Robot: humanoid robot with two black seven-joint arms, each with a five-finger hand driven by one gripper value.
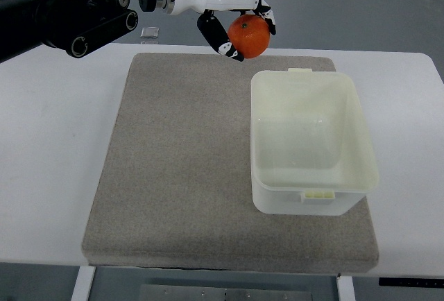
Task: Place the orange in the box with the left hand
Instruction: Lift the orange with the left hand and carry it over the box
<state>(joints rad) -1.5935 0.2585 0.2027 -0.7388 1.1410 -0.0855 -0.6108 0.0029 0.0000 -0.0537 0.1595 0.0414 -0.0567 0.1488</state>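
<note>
**Currently held: one orange, carried above the far edge of the mat**

Item 1, left hand [239, 27]: white, entered from the picture's left on a black arm, fingers curled round the orange [248, 35], with dark fingertips [269, 22] showing over its top and a thumb beneath. Grip looked firm; the fruit sat mostly exposed on the side facing the camera.

Item 2, orange: whole, round, held in the air at the far edge of the mat [180, 169], just beyond the far left corner of the box [312, 190]. Not yet over the opening.

Item 3, box: pale translucent tub, lid off, nothing inside, resting on the right part of the mat with its rim square to the mat's edge.

Item 4, mat: grey, lying on a white table [55, 141].

Item 5, right hand: not seen.

Step judged in hand: carrying, after the pick-up and before release. Next move would call for bringing the hand nearer and to the right until the orange hung over the box's middle, lowering it inside the walls, then opening the fingers so the fruit would not roll or bounce out
</note>
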